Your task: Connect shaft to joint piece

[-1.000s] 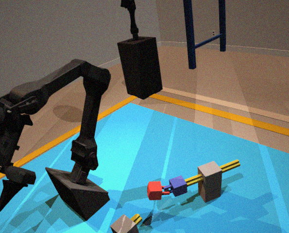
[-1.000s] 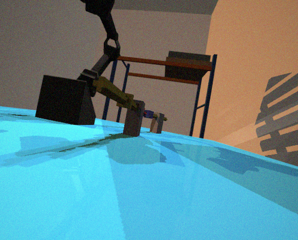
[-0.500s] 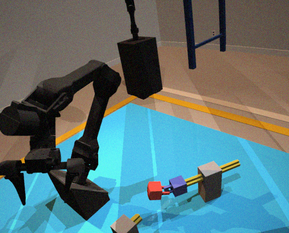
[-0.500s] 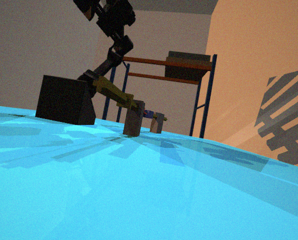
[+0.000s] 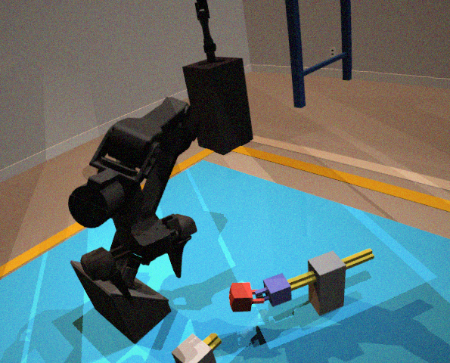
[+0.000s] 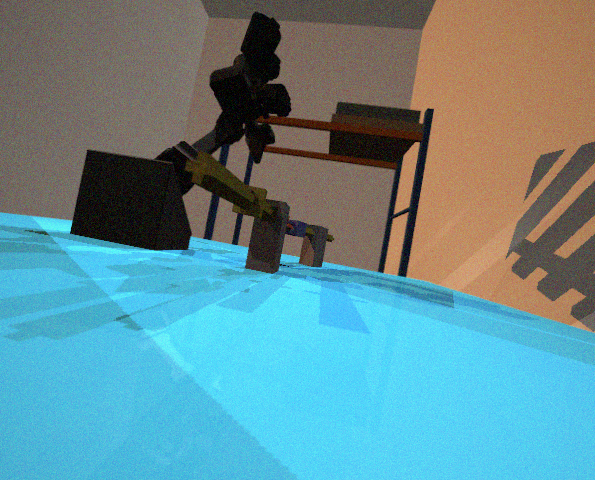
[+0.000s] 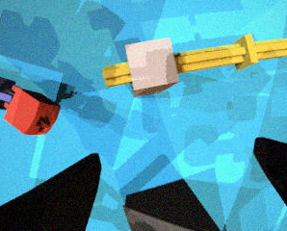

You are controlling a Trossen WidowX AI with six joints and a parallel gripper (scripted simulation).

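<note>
The red joint piece [image 5: 240,296] [image 7: 32,112] looks smooth and matt.

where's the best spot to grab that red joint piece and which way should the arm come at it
Probably grip the red joint piece by its flat opposite side faces, coming from above: it is boxy, raised off the mat, and its hinge arms occupy only the end facing the purple block.
</note>
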